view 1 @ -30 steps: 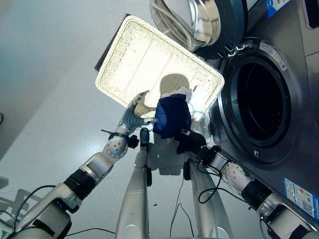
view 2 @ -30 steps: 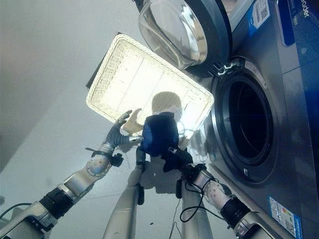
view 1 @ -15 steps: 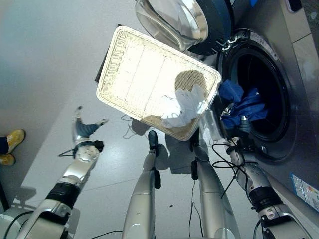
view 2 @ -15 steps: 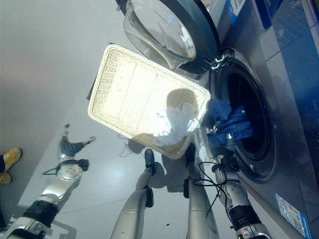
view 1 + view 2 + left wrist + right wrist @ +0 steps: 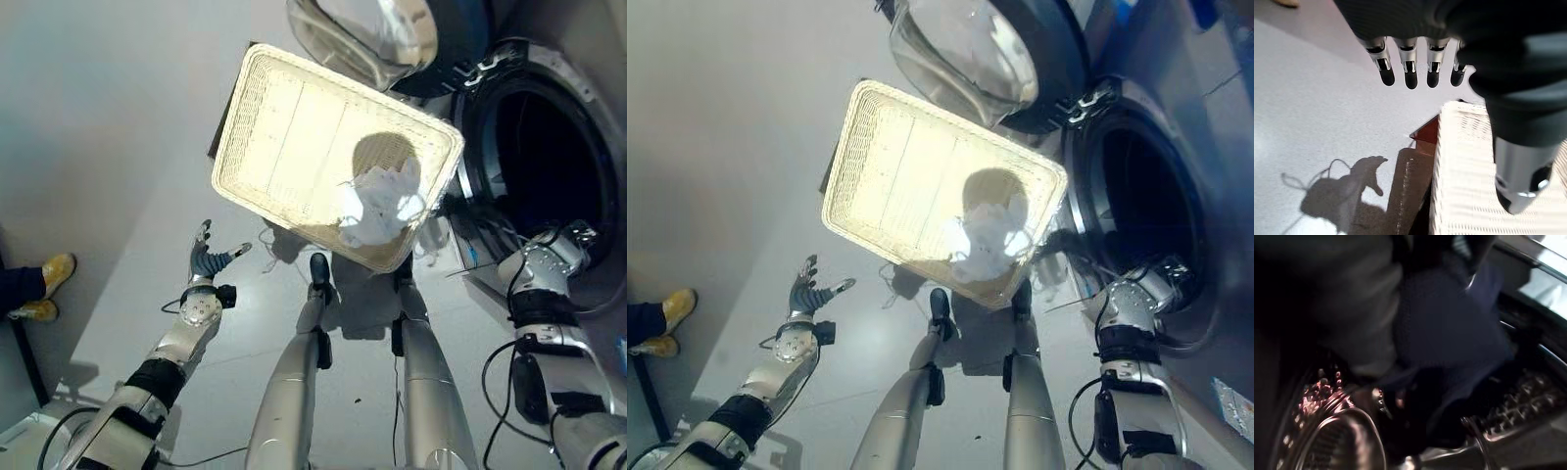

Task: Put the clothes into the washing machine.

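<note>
Inside the washing machine drum [image 5: 534,166], the right hand [image 5: 1352,308], grip unreadable, delivers the navy garment [image 5: 1449,333]; left hand [image 5: 207,259], fingers spread, idles beside the wicker basket [image 5: 284,127] holding white clothes [image 5: 382,201].

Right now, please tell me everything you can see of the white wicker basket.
The white wicker basket is a shallow rectangular tray of woven, cream-white strands with a raised rim. It stands on a dark support beside the washing machine, near its open door. One crumpled white garment lies in the corner nearest the drum. Neither hand touches it.
</note>
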You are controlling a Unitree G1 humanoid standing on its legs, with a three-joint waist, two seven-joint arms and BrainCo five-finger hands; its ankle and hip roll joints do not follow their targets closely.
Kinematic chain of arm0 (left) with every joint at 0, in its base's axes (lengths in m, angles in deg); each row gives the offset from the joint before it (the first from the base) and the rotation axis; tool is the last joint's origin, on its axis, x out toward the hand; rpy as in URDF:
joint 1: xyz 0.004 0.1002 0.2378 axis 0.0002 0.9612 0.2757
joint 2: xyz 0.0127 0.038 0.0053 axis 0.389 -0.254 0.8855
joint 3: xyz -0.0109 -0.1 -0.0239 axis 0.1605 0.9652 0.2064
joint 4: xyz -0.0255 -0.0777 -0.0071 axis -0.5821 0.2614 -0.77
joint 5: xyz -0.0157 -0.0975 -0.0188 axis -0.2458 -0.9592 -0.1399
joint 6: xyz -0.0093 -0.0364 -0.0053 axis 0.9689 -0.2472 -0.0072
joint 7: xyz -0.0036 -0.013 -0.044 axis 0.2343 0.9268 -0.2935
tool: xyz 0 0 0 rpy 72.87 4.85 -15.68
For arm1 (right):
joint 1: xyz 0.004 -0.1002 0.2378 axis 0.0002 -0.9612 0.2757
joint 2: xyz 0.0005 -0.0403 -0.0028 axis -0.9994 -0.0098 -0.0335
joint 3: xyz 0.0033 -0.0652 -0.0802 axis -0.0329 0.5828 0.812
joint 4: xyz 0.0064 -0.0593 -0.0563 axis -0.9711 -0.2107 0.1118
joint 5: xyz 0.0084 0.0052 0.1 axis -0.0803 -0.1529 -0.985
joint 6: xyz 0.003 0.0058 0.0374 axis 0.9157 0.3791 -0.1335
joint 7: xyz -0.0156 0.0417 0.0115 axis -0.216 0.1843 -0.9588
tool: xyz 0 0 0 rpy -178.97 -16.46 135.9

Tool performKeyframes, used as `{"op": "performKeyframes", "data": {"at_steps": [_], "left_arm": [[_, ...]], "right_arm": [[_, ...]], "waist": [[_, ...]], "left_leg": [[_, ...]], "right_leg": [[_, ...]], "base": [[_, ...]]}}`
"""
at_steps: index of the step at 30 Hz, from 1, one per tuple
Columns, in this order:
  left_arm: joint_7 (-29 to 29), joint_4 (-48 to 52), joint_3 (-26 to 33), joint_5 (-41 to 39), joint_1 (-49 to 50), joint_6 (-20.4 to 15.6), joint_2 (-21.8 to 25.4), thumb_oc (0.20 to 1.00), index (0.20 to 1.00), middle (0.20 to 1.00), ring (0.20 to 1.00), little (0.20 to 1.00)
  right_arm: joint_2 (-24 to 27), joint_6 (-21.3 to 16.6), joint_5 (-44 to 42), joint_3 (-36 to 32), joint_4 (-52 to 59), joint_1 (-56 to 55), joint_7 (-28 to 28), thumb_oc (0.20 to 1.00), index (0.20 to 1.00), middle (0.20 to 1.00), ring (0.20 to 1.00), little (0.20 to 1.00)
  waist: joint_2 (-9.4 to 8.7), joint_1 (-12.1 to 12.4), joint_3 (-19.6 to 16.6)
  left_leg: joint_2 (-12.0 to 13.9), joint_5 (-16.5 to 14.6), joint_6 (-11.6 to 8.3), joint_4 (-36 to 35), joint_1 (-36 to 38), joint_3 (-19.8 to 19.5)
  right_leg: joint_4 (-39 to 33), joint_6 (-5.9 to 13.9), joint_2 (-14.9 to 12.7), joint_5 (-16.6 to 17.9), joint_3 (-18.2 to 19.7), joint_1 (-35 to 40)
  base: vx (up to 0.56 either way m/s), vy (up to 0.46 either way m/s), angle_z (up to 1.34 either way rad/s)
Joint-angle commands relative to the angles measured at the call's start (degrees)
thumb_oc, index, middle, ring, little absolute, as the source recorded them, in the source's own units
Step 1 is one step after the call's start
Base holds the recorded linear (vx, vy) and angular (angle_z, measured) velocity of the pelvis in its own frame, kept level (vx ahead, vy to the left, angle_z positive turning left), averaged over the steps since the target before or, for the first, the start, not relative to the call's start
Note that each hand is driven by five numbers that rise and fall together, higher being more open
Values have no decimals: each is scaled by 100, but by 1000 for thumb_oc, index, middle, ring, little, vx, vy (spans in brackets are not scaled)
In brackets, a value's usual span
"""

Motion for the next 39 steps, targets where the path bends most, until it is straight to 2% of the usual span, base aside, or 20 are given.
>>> {"op": "performKeyframes", "data": {"at_steps": [1, 2, 3, 4, 5, 6, 7, 8, 10, 11, 15, 16, 18, 21, 23, 24, 27, 30, 32, 39], "left_arm": [[-25, -188, 264, -283, 85, -78, 346, 1000, 1000, 1000, 1000, 1000], [6, -183, 229, -392, 98, -65, 379, 1000, 1000, 1000, 1000, 1000], [14, -175, 235, -408, 106, -58, 388, 1000, 1000, 1000, 1000, 1000], [71, -134, 301, -408, 179, -72, 422, 1000, 1000, 1000, 1000, 1000], [133, -95, 370, -448, 257, -75, 466, 1000, 1000, 1000, 1000, 1000], [163, -83, 391, -467, 339, -87, 482, 1000, 1000, 1000, 1000, 1000], [240, -80, 494, -483, 552, -162, 474, 1000, 1000, 1000, 1000, 1000], [259, -90, 524, -473, 607, -184, 453, 1000, 1000, 1000, 1000, 1000], [324, -130, 610, -434, 739, -216, 377, 1000, 1000, 1000, 1000, 1000], [367, -192, 648, -384, 812, -260, 301, 1000, 1000, 1000, 1000, 1000], [423, -332, 687, -316, 956, -266, 41, 1000, 1000, 1000, 1000, 1000], [444, -426, 697, -359, 1032, -288, -97, 1000, 1000, 1000, 1000, 1000], [544, -562, 788, -494, 1254, -385, -394, 1000, 1000, 1000, 1000, 1000], [647, -744, 870, -556, 1404, -465, -666, 1000, 1000, 1000, 1000, 1000], [667, -943, 898, -518, 1425, -516, -846, 1000, 1000, 1000, 1000, 1000], [704, -1088, 924, -545, 1408, -524, -985, 1000, 1000, 1000, 1000, 1000], [732, -1332, 922, -524, 1315, -466, -1126, 1000, 1000, 1000, 1000, 1000], [794, -1542, 881, -526, 1176, -407, -1150, 1000, 1000, 1000, 1000, 1000], [877, -1708, 841, -527, 1047, -357, -1154, 1000, 1000, 1000, 1000, 1000], [1039, -1948, 753, -530, 929, -376, -1173, 1000, 1000, 1000, 1000, 1000]], "right_arm": [[1832, 483, 51, -750, -494, -475, 399, 1000, 1000, 1000, 1000, 1000], [1777, 2391, 51, -313, -890, -495, 873, 1000, 1000, 1000, 1000, 1000], [1796, 2917, 51, -172, -1004, -469, 1102, 1000, 1000, 1000, 1000, 1000], [1841, 3658, 302, 223, -937, -440, 1208, 1000, 1000, 1000, 1000, 1000], [1839, 4057, 786, 385, -807, -499, 1262, 1000, 1000, 1000, 1000, 1000], [1827, 4265, 1044, 479, -783, -608, 1404, 1000, 1000, 1000, 1000, 1000], [1751, 4580, 1619, 714, -623, -901, 1891, 1000, 1000, 1000, 1000, 1000], [1714, 4551, 1850, 788, -568, -979, 1962, 1000, 1000, 1000, 1000, 1000], [1651, 4381, 3523, 1108, -505, -1153, 2132, 1000, 1000, 1000, 1000, 1000], [1682, 4126, 4478, 1318, -411, -1150, 2002, 1000, 1000, 1000, 1000, 1000], [1800, 3812, 6335, 1772, -103, -1029, 1632, 1000, 1000, 1000, 1000, 1000], [1853, 3637, 7345, 1936, 198, -999, 1252, 1000, 1000, 1000, 1000, 1000], [1844, 3812, 8895, 2077, 1177, -1160, 567, 1000, 1000, 1000, 1000, 1000], [1695, 3904, 9604, 2104, 1981, -1426, 146, 1000, 1000, 1000, 1000, 1000], [1428, 3681, 10443, 2141, 2497, -1674, -218, 1000, 1000, 1000, 1000, 1000], [1315, 3643, 11273, 2262, 2872, -1764, -519, 1000, 1000, 1000, 1000, 1000], [1347, 3623, 12140, 2575, 3157, -1628, -588, 1000, 1000, 1000, 1000, 1000], [1385, 3767, 12479, 2953, 3080, -1326, -385, 1000, 1000, 1000, 1000, 1000], [1403, 4002, 12257, 3328, 2930, -1047, -244, 1000, 1000, 1000, 1000, 1000], [1274, 3914, 11728, 3652, 2341, -813, -297, 1000, 1000, 1000, 1000, 1000]], "waist": [[-137, -285, -108], [-133, -227, -108], [-133, -217, -108], [-143, -170, -108], [-160, -151, -108], [-176, -140, -108], [-222, -109, -108], [-235, -99, -108], [-263, -63, -108], [-272, -44, -108], [-283, -7, -108], [-286, -2, -108], [-289, -41, -108], [-294, -95, -108], [-304, -160, -108], [-304, -200, -108], [-276, -205, -108], [-259, -158, -108], [-237, -95, -108], [-172, -4, -108]], "left_leg": [[-130, -506, -307, 779, -255, -30], [-140, -498, -302, 743, -242, -45], [-140, -477, -297, 716, -245, -42], [-142, -428, -285, 648, -269, -50], [-138, -375, -279, 621, -318, -53], [-135, -408, -282, 614, -278, -64], [-137, -387, -268, 576, -274, -90], [-138, -380, -265, 565, -274, -95], [-144, -353, -258, 516, -278, -109], [-146, -334, -251, 505, -297, -118], [-133, -327, -256, 492, -299, -123], [-129, -311, -252, 460, -293, -114], [-116, -291, -249, 406, -268, -88], [-105, -283, -238, 362, -239, -54], [-96, -285, -232, 356, -250, -23], [-100, -282, -219, 339, -248, 1], [-110, -267, -209, 264, -214, 15], [-125, -271, -223, 280, -218, -23], [-138, -281, -214, 281, -187, -48], [-223, -334, -172, 338, -77, -80]], "right_leg": [[518, -61, 594, -690, -548, 152], [498, -56, 581, -693, -590, 174], [479, -58, 579, -677, -600, 171], [414, -58, 572, -628, -629, 153], [381, -63, 565, -576, -653, 115], [385, -58, 561, -612, -669, 154], [361, -58, 552, -600, -726, 173], [352, -58, 550, -598, -741, 179], [312, -59, 540, -589, -794, 191], [304, -63, 539, -579, -824, 174], [326, -45, 519, -613, -895, 170], [320, -34, 515, -618, -920, 170], [344, -9, 531, -641, -907, 155], [375, 1, 552, -675, -876, 144], [411, 7, 573, -701, -828, 112], [417, 21, 580, -705, -790, 92], [387, 50, 568, -717, -761, 113], [413, 79, 527, -741, -775, 114], [432, 88, 490, -774, -796, 153], [435, 101, 377, -783, -866, 276]], "base": [[0, 0, 0], [0, 0, 0], [-10, -51, -3], [-49, -59, -5], [-33, -70, -5], [-20, -83, -1], [2, -70, -1], [-21, -77, 2], [-20, -40, 6], [-20, -22, 6], [-15, 2, 5], [-32, 59, 5], [-39, 107, 2], [-15, 125, 0], [-20, 153, 2], [-24, 144, 4], [-32, 115, 1], [-50, 68, 0], [-40, 50, 2], [-24, 61, 16]]}}
